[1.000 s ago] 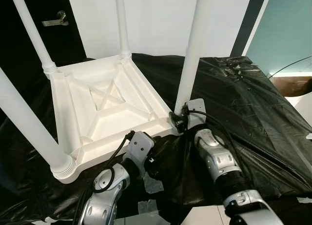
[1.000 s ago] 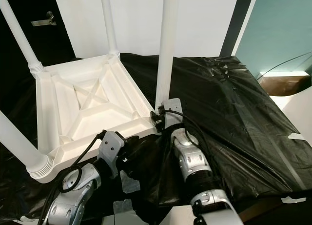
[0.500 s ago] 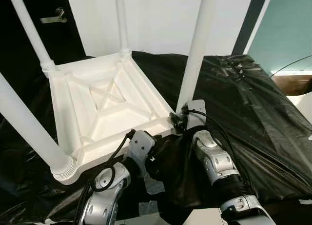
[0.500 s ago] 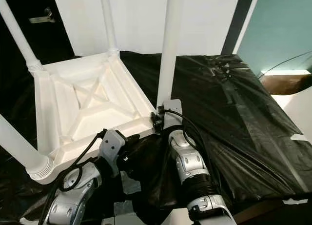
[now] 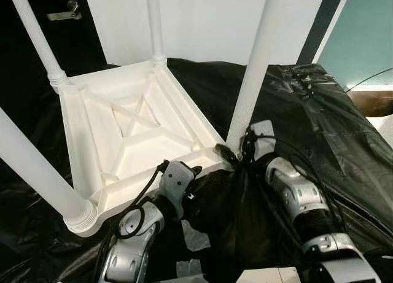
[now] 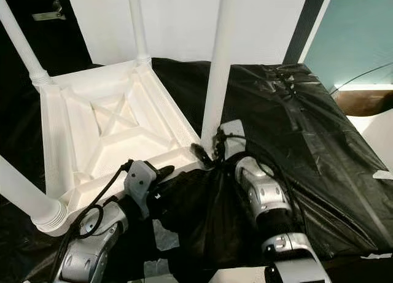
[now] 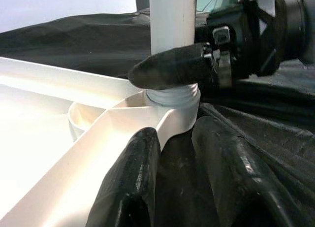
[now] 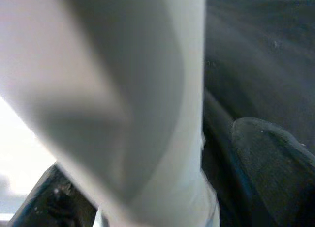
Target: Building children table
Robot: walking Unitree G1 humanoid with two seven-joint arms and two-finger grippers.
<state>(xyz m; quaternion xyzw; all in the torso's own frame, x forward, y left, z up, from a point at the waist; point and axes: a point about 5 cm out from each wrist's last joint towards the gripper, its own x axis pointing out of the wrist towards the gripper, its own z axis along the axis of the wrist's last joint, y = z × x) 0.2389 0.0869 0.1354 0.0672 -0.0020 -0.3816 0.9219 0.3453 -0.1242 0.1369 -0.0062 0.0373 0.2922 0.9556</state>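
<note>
1. White children's table (image 5: 129, 126), upside down on black sheet (image 5: 319, 117), legs pointing up.
2. Right gripper (image 7: 162, 72): fingers open round base of table leg (image 5: 258, 62) at near right corner of frame.
3. Left gripper (image 7: 184, 163): fingers apart, just outside frame's near edge beside same corner.
</note>
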